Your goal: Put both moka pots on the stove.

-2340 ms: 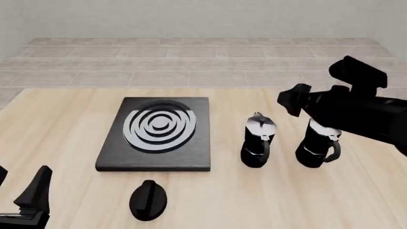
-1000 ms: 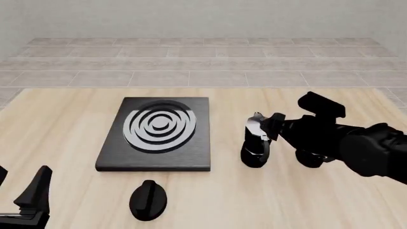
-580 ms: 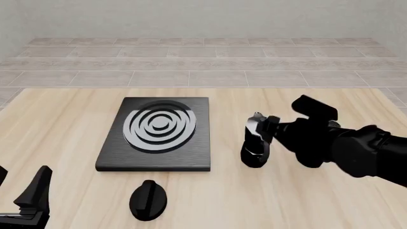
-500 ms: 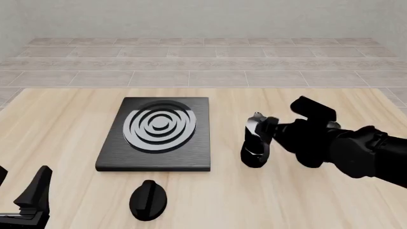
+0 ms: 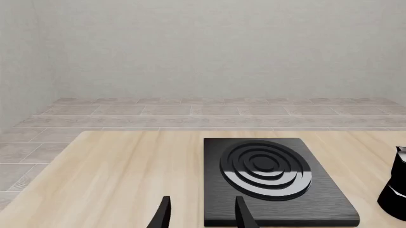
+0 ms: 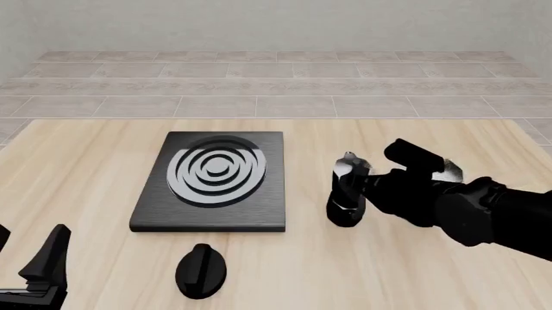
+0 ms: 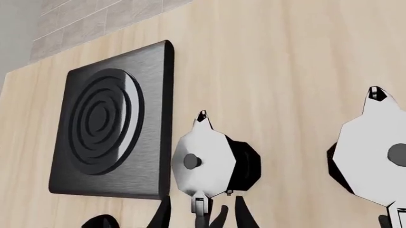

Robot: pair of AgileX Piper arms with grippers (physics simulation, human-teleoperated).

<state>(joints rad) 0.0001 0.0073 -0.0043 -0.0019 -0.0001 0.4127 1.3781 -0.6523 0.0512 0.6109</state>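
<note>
The stove (image 6: pixel 211 184) is a flat black slab with silver rings at centre left. One moka pot (image 6: pixel 345 190) stands upright on the table just to its right. The other moka pot (image 7: pixel 374 156) stands further right; in the front view my right arm covers nearly all of it. My right gripper (image 6: pixel 366 187) is open beside the nearer moka pot (image 7: pixel 212 164), its fingertips (image 7: pixel 244 216) straddling the pot's handle without closing on it. My left gripper (image 6: pixel 48 265) rests open and empty at the table's front left, and its fingers (image 5: pixel 161 216) point towards the stove (image 5: pixel 273 178).
A black oval knob (image 6: pixel 201 270) lies on the table in front of the stove. Behind the wooden table (image 6: pixel 95 161) are a tiled floor and a grey wall. The edge of one pot (image 5: pixel 396 190) shows at the side of the left wrist view.
My right arm has come down and leftward from above the right-hand pot to the left-hand pot's handle side. The left arm, pots and stove have not moved.
</note>
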